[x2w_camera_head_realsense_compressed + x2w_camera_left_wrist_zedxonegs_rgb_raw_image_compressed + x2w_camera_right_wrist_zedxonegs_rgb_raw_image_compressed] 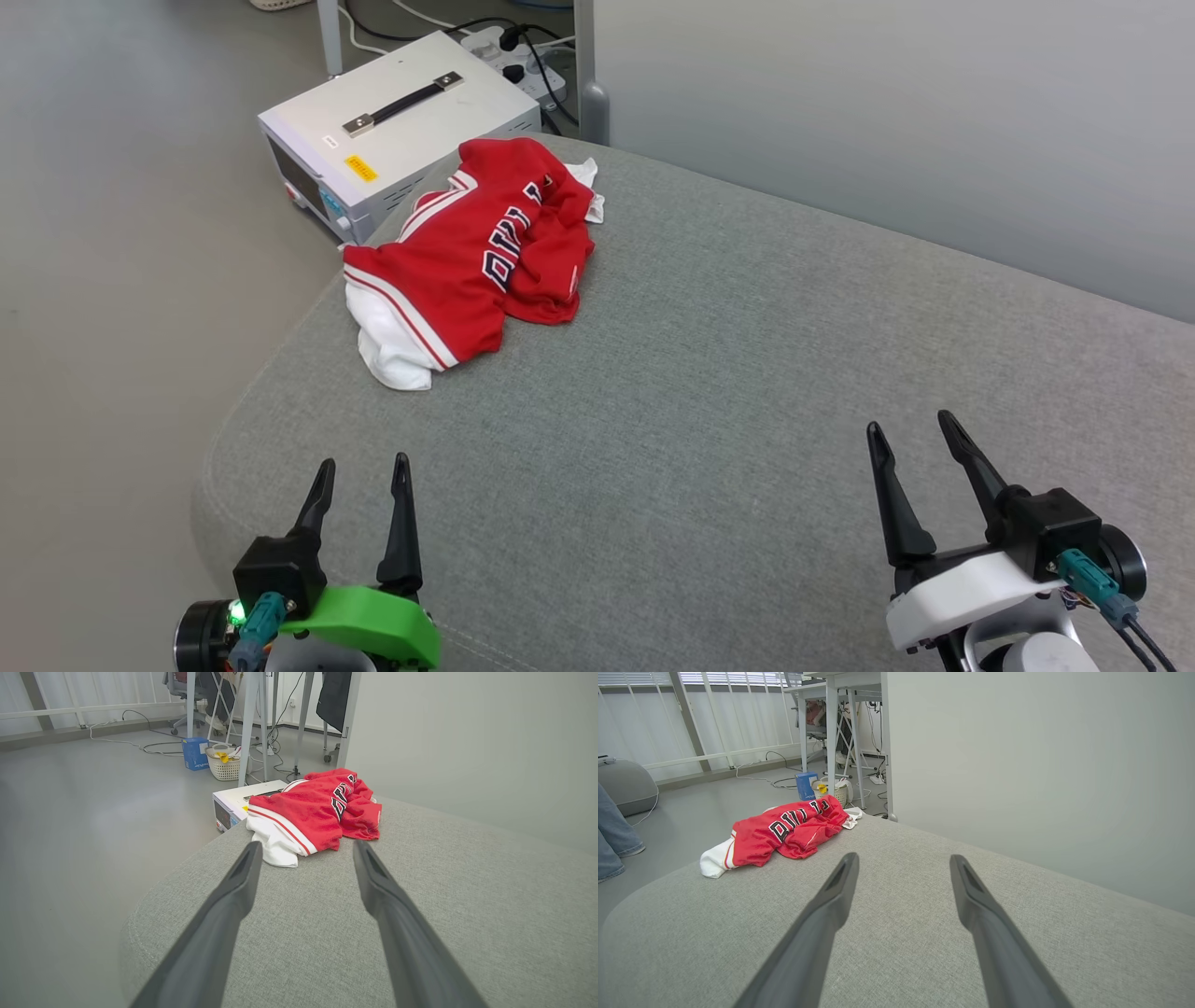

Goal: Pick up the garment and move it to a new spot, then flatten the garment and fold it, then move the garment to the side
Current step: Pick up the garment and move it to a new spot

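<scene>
The garment (476, 257) is a red jersey with white sleeves and dark lettering, lying crumpled near the far left corner of a grey cushioned surface (728, 373). It also shows ahead in the left wrist view (315, 809) and to the left in the right wrist view (784, 830). My left gripper (364, 465) stands open at the lower left, well short of the garment, nothing between its fingers. My right gripper (913, 425) stands open at the lower right, far from the garment and empty too. Both hover over bare cushion.
A white metal box with a black handle (397, 131) sits on the floor just beyond the garment, with a power strip and cables (523, 56) behind it. A pale wall (887, 112) borders the cushion's far side. A person's jeans leg (612, 835) stands at the left.
</scene>
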